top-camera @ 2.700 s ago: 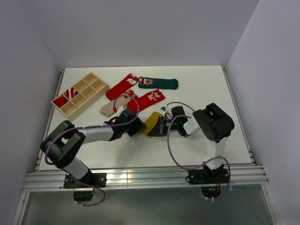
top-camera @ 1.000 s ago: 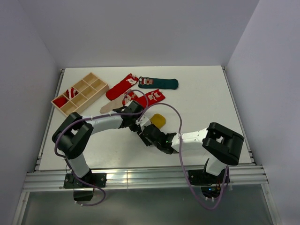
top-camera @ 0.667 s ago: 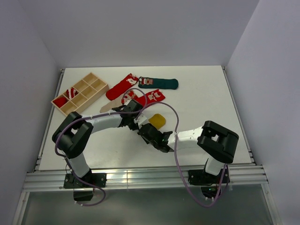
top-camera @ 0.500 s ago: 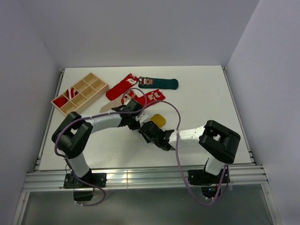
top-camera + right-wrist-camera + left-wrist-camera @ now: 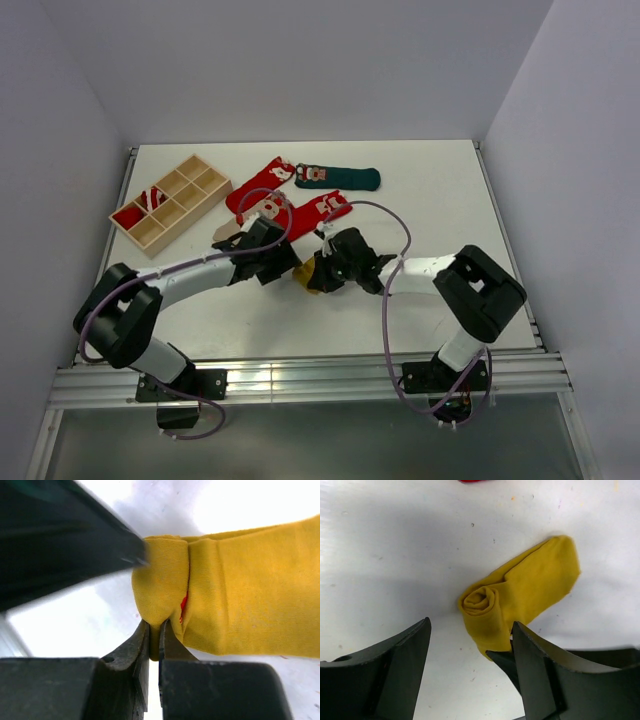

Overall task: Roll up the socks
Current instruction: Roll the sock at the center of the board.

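Right gripper [image 5: 153, 634] pinches the rolled end of the yellow sock [image 5: 240, 590], lower centre; left gripper [image 5: 471, 630] stands wide open, holding nothing.

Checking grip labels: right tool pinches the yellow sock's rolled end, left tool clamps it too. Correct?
No: the left tool stands open, not clamping, per the left wrist view. The right tool does pinch the yellow sock at its rolled end.

In the top view, a tray [image 5: 190, 219] holding socks [image 5: 130, 213] sits at the upper left of the worktop [image 5: 430, 200], loose socks [image 5: 315, 213] lie to its right toward upper centre, and just below them, at centre, the half-rolled sock [image 5: 308, 275] lies between the left gripper [image 5: 285, 262] and the right gripper [image 5: 325, 272].
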